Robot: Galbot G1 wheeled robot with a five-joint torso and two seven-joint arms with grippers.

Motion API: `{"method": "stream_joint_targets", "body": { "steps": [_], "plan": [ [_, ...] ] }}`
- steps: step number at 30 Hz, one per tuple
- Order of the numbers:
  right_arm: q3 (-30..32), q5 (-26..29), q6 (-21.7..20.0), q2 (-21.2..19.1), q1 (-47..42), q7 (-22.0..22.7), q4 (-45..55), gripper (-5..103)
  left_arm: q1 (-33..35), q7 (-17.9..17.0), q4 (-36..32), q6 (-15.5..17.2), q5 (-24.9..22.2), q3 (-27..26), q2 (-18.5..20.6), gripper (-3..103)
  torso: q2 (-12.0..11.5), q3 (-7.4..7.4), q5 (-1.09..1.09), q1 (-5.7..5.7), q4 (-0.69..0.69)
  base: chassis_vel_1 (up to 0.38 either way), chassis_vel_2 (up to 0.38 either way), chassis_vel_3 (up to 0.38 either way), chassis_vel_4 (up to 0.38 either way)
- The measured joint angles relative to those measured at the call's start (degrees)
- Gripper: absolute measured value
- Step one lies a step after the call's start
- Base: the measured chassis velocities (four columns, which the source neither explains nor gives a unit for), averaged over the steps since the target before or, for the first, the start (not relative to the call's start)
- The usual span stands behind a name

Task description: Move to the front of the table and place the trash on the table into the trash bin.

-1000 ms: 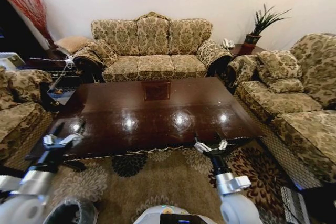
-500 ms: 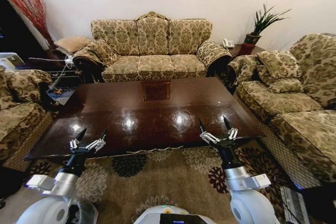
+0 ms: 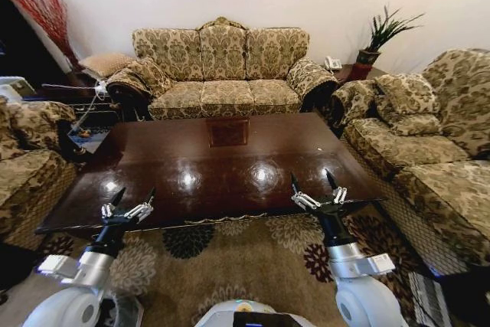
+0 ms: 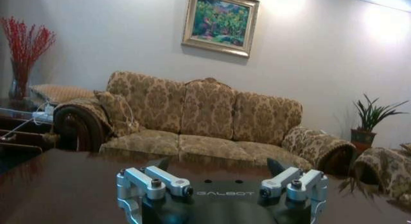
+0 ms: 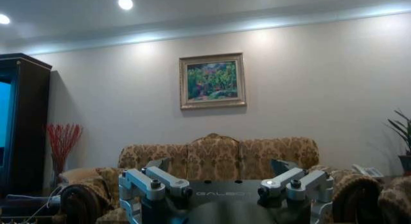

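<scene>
Two grippers are raised over the near edge of the table (image 3: 230,158), each with its fingers spread and nothing between them: the left gripper (image 3: 132,201) toward the near left corner, the right gripper (image 3: 314,185) toward the near right corner. The robot faces the long near side, so the approach step appears complete. Beyond the right gripper, a small white scrap lies on the glossy top, whose inset square panel (image 3: 227,132) lies near the far edge; the collecting step is therefore still to be done, with the scrap as its target. Any next move calls first for locating the trash bin; a dark rounded shape at the head view's lower left, beside the left arm, may be the bin, but this cannot be confirmed.

The head view gives the whole tabletop and surrounding sofas (image 3: 222,67). The left wrist view adds the tabletop at grazing level before the open left gripper (image 4: 220,176). The right wrist view looks higher, past the open right gripper (image 5: 222,175), to the framed painting (image 5: 212,81) and ceiling lights (image 5: 126,2).
</scene>
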Motion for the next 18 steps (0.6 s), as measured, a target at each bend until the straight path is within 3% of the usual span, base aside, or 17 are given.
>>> {"method": "stream_joint_targets", "body": {
  "steps": [10, 18],
  "plan": [
    [0.0, 0.0, 0.0, 0.0, 0.0, 0.0, -0.1, 100, 0.0, 0.0, 0.1, 0.0, -0.1, 0.0, 0.0, 100, 0.0, 0.0, 0.04, -0.01, -0.01, -0.07, -0.079, 0.076, 0.083],
    [0.0, 0.0, 0.0, 0.0, 0.0, 0.0, -0.1, 100, 0.0, 0.0, 0.1, -0.1, -0.1, -0.1, 0.0, 100, 0.0, 0.0, -0.01, 0.0, 0.0, 0.029, 0.03, 0.009, 0.013]
  ]
}}
